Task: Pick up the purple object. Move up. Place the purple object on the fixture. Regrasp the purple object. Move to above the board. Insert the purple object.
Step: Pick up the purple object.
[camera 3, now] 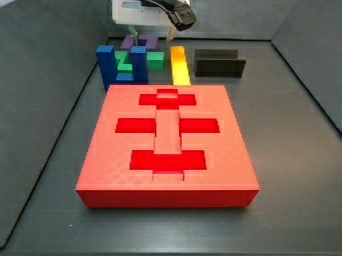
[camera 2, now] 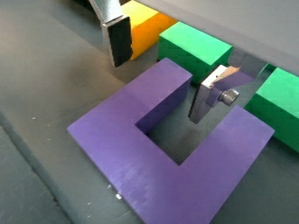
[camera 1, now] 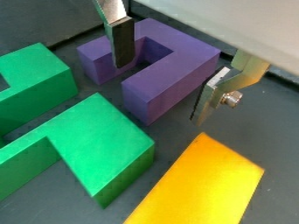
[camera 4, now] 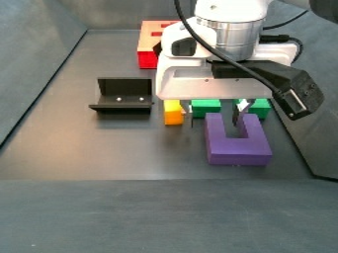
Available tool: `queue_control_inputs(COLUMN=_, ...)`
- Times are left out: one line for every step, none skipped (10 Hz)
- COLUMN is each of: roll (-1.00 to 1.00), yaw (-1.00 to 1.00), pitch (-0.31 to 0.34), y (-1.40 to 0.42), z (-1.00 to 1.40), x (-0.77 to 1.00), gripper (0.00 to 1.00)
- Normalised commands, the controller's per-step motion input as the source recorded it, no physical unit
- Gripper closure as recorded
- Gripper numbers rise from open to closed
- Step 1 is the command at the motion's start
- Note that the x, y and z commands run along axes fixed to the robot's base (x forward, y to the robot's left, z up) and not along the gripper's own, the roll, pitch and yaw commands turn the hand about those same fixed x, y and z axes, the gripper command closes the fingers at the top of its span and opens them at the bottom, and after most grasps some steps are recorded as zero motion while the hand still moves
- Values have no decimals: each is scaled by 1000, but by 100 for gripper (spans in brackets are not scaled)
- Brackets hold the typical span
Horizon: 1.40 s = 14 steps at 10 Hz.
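The purple object (camera 1: 176, 70) lies flat on the dark floor, its U notch showing in both wrist views (camera 2: 176, 166). My gripper (camera 1: 162, 87) is down over it and open. One finger (camera 1: 117, 39) stands inside the notch and one finger (camera 1: 219, 92) stands outside, so they straddle one prong with gaps on both sides. In a side view the gripper (camera 4: 238, 121) is over the purple object (camera 4: 238, 146). The fixture (camera 4: 122, 99) stands apart from it. The red board (camera 3: 167, 135) lies nearer the camera in a side view.
Green blocks (camera 1: 76, 144) sit right beside the purple object, with a yellow bar (camera 1: 198, 184) next to them. A blue upright block (camera 3: 104, 62) stands at the end of the row. The fixture (camera 3: 218, 62) is beyond the yellow bar (camera 3: 178, 65).
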Motion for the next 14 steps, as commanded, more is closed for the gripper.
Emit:
queue_control_inputs(roll=44, yaw=0, pitch=-13, y=-109, z=-197, x=-109, gripper=0)
queue_control_inputs(roll=21, yaw=-6, pitch=-29, y=-6, z=-223, x=-137, gripper=0)
queue_control_inputs(roll=0, yaw=-109, pitch=-36, y=20, z=-214, x=-163, gripper=0)
queue_control_inputs(roll=6, yaw=-71, pitch=0, y=0, z=0, x=0, gripper=0)
queue_control_inputs(roll=0, yaw=0, pitch=0, y=0, z=0, x=0, gripper=0)
queue_control_inputs(roll=0, yaw=0, pitch=0, y=0, z=0, x=0, gripper=100)
queue_control_inputs(roll=0, yaw=0, pitch=0, y=0, z=0, x=0, gripper=100)
queue_control_inputs(roll=0, yaw=0, pitch=0, y=0, z=0, x=0, gripper=100)
queue_control_inputs(roll=0, yaw=0, pitch=0, y=0, z=0, x=0, gripper=100)
queue_control_inputs(roll=0, yaw=0, pitch=0, y=0, z=0, x=0, gripper=100)
queue_control_inputs(roll=0, yaw=0, pitch=0, y=0, z=0, x=0, gripper=100)
queue_control_inputs(roll=0, yaw=0, pitch=0, y=0, z=0, x=0, gripper=100)
queue_control_inputs(roll=0, yaw=0, pitch=0, y=0, z=0, x=0, gripper=100)
queue_control_inputs(roll=0, yaw=0, pitch=0, y=0, z=0, x=0, gripper=100)
